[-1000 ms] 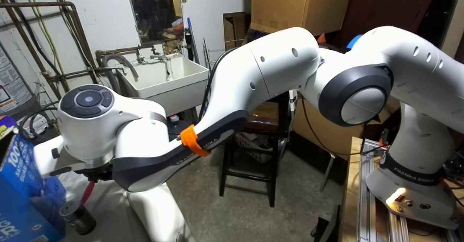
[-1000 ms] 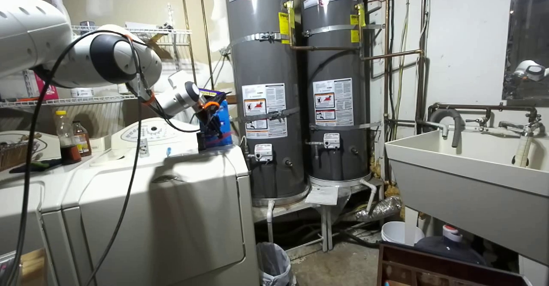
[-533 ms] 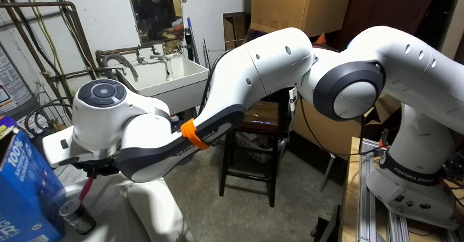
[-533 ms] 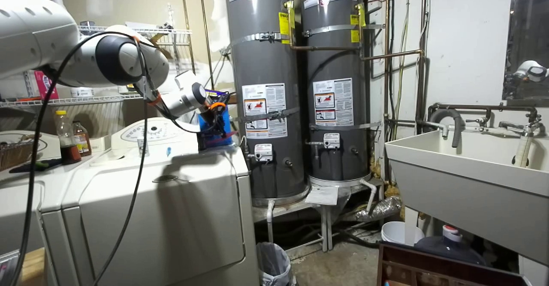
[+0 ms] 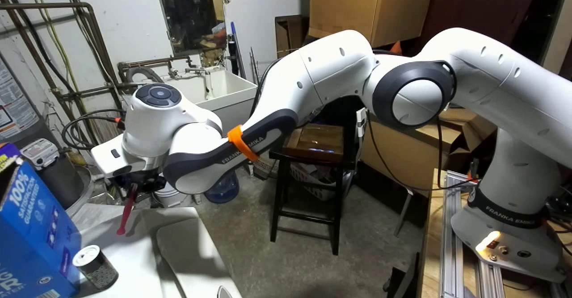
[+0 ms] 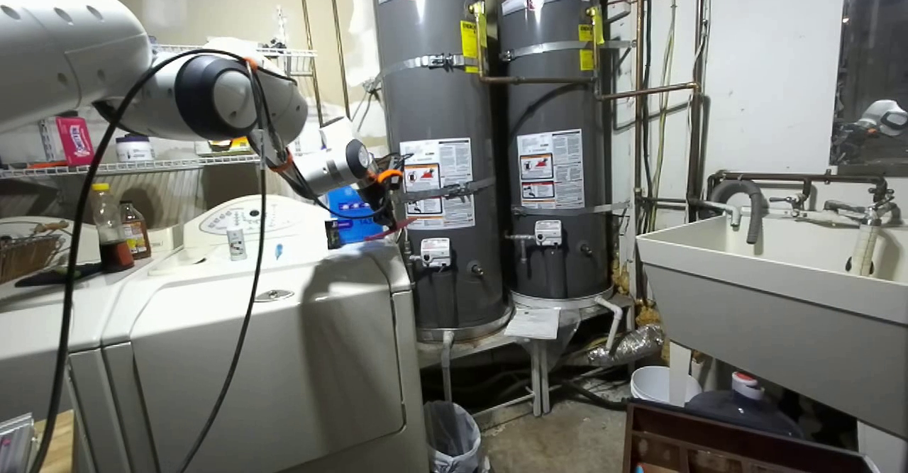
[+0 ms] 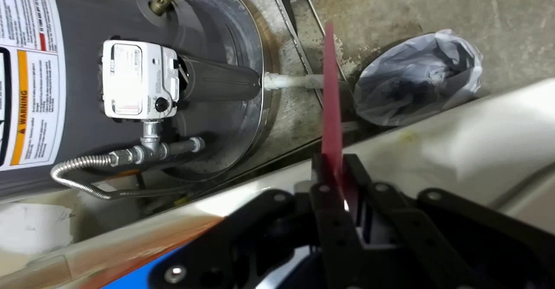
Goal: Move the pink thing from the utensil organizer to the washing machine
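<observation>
In both exterior views the robot's wrist [image 5: 149, 126] has shifted rightward, carrying the pink stick [image 5: 128, 210] farther from the can [image 5: 96, 267], whose top is now brightly lit.

tool [image 5: 134, 186]: holding pink thing [image 5: 127, 212] | can [image 5: 97, 269]: standing on washing machine [image 5: 190, 240]

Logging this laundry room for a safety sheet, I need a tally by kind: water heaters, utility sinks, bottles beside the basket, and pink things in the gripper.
Water heaters: 2
Utility sink: 1
Bottles: 2
Pink thing in the gripper: 1
Total: 6
</observation>
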You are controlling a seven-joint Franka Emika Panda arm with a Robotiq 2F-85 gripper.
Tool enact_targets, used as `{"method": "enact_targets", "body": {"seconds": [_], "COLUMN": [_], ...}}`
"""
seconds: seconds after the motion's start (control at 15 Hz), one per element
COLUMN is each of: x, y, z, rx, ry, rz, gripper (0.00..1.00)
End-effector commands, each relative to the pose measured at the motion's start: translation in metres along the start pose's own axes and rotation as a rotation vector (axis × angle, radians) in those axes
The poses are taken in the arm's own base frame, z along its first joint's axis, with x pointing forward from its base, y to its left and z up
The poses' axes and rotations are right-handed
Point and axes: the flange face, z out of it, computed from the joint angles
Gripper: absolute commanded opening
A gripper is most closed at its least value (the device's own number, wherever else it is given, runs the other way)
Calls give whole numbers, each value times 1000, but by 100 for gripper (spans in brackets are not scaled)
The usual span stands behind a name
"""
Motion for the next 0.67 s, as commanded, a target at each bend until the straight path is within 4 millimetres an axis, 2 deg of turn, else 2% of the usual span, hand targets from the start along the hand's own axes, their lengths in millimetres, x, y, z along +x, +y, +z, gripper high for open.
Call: {"method": "enact_targets", "body": {"seconds": [0.0, 0.07, 0.13, 0.27, 0.33, 0.4, 0.6], "x": [4, 6, -1, 5, 7, 9, 36], "y": [-2, 1, 0, 1, 1, 3, 14], "z": [-11, -13, -2, -4, -5, -5, -25], "rx": [-70, -127, -77, -117, -121, -102, -184], "ry": [-11, -27, -9, -11, -11, -23, 27], "rz": [-101, -133, -62, -89, -94, -88, -217], "gripper": [3, 3, 11, 11, 3, 3, 3]}}
